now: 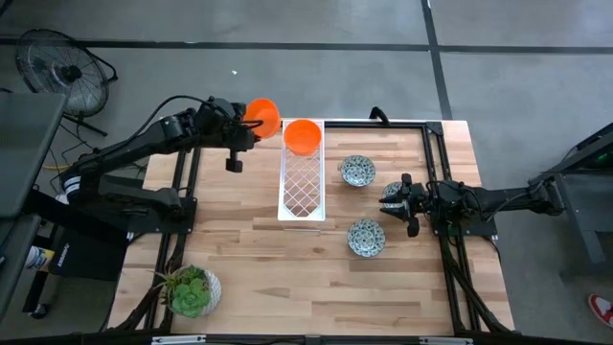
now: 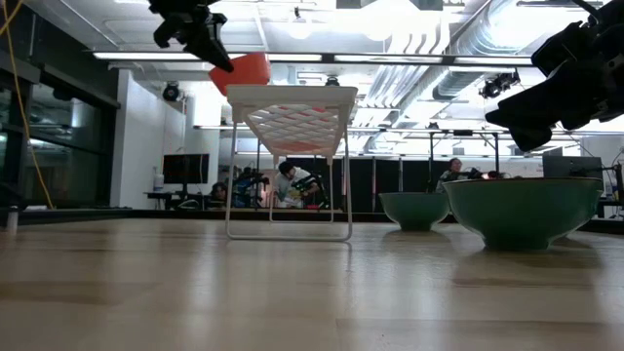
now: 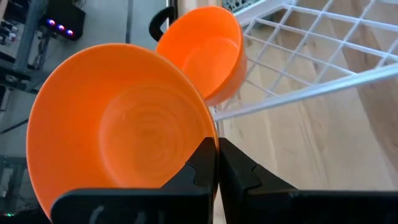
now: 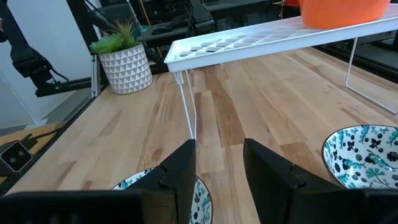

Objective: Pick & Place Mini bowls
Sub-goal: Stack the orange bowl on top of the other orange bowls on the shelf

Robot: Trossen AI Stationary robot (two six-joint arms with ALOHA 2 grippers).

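My left gripper is shut on a plain orange mini bowl, held in the air by the far left corner of the white wire rack. A second orange mini bowl sits on the rack's far end. Two blue-grey patterned mini bowls rest on the table right of the rack. My right gripper is open over a third patterned bowl, with nothing between its fingers. My left gripper pinches the orange bowl's rim, one finger inside the bowl and one outside. The fingers come slanting down from the table's left. The bowl is lifted clear and tilted, its hollow turned toward the gripper, close to the other orange bowl.
A white pot with a green plant stands at the near left corner. The rack stands on thin wire legs with room beneath. Black frame rails run along the table's left and right sides. Bare wood lies near the front edge.
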